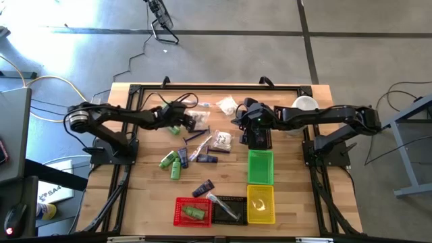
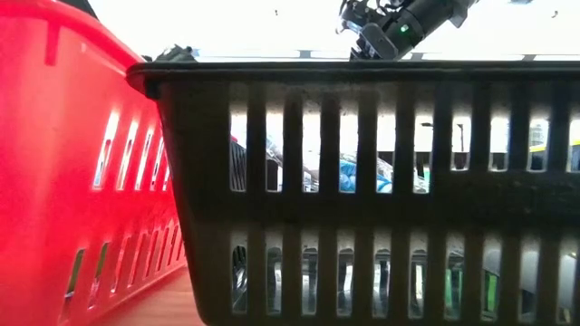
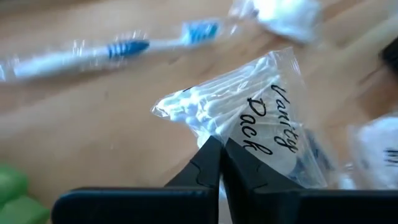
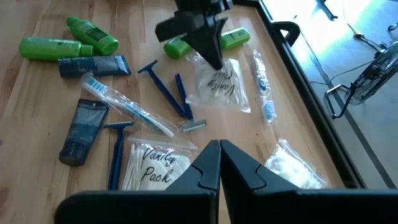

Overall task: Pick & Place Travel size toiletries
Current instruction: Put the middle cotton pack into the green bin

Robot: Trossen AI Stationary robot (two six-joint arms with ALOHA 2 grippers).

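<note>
The toiletries lie spread over the middle of the wooden table: green bottles (image 4: 93,28), navy tubes (image 4: 93,65), blue razors (image 4: 163,88), wrapped toothbrushes (image 4: 124,107) and a white packet (image 4: 289,165). My left gripper (image 4: 214,61) is shut on a clear "Vanity Pack" bag of cotton swabs (image 3: 249,106) at the far left of the pile (image 1: 198,121). My right gripper (image 4: 219,149) hovers shut and empty over the pile's right side (image 1: 239,121), above a second Vanity Pack (image 4: 152,165) that lies flat on the table. My left gripper pinches the clear bag's near edge (image 3: 214,134) between its two fingertips. The fingers come slanting down from the table's left side. The bag hangs tilted below the fingertips (image 4: 221,87); whether its lower end is clear of the table I cannot tell.
A green basket (image 1: 260,167) and a yellow one (image 1: 260,202) stand in a row at the near right. A black basket (image 1: 226,209) and a red one (image 1: 192,211) with a green bottle stand at the near edge. A white cup (image 1: 305,103) is at the far right.
</note>
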